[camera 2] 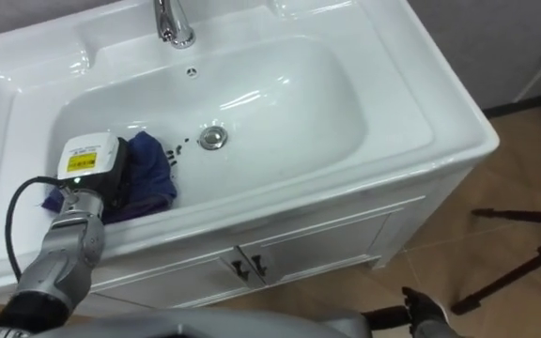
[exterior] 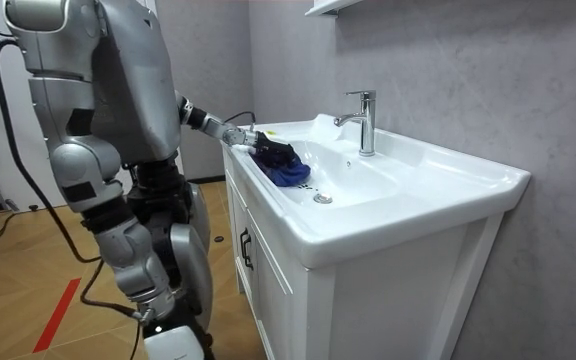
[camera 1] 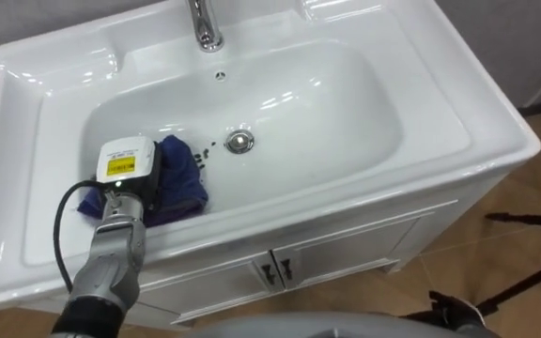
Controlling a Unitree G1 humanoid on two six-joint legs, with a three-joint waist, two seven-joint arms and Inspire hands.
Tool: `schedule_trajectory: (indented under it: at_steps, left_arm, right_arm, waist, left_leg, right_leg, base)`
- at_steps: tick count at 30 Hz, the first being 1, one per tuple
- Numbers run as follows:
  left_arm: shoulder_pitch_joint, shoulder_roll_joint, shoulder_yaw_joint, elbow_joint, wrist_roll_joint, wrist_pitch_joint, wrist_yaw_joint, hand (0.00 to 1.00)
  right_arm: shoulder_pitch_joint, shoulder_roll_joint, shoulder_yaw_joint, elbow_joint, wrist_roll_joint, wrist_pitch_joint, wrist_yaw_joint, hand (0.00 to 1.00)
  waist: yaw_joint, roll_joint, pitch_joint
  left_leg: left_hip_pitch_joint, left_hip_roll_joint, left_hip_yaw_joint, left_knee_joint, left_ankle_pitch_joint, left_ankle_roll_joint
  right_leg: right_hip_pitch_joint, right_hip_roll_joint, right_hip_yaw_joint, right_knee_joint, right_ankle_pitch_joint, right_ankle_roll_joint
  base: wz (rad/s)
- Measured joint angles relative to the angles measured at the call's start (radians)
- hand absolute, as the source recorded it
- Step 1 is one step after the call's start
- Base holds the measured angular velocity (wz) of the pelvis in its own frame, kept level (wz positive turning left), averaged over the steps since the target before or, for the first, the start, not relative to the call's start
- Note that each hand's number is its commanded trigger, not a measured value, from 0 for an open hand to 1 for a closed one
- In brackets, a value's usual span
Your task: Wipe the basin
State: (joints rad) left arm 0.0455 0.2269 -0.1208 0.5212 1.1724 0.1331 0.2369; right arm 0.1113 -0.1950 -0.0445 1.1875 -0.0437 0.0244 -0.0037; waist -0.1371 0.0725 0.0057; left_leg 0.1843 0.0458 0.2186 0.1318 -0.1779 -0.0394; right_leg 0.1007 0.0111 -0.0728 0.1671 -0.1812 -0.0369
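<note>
L hand [camera 1: 128, 167] was in the white basin [camera 1: 346, 103], left of the drain [camera 1: 239, 141], on top of a blue cloth [camera 1: 184, 180]. Couldn't tell if it gripped the cloth or just rested on it. Dark specks [camera 1: 205, 150] lay btwn cloth & drain. Looked like early in the wipe: specks, bowl right of drain & the area by the faucet [camera 1: 205, 23] not yet done.

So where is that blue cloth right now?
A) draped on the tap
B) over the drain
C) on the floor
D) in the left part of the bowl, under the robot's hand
D: the blue cloth lies left of the drain in the basin, with the left hand on it.
</note>
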Motion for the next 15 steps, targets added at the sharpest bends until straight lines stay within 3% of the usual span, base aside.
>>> schedule_trajectory:
  at_steps: [10,15]
  left_arm:
    - [-0.003,-0.003,0.0,0.011,0.001,0.038,0.012,1.0]
    - [-0.017,-0.008,-0.016,0.013,-0.002,0.067,0.008,1.0]
  right_arm:
    - [0.039,0.001,-0.014,0.027,-0.138,0.061,-0.003,0.0]
    - [0.045,0.008,0.024,0.03,-0.144,0.069,0.004,0.0]
  waist:
    - [-0.027,-0.003,-0.0008]
    - [-0.05,-0.029,-0.001]
  left_leg:
    - [-0.007,0.0,0.0,0.001,0.0,0.0]
    - [-0.006,0.001,-0.002,0.001,0.0,0.0]
  right_leg:
    - [-0.017,0.003,0.018,0.008,0.0,0.0]
    - [-0.013,0.003,0.015,0.007,0.0,0.0]
  base:
    - [-0.04]
    - [0.0]
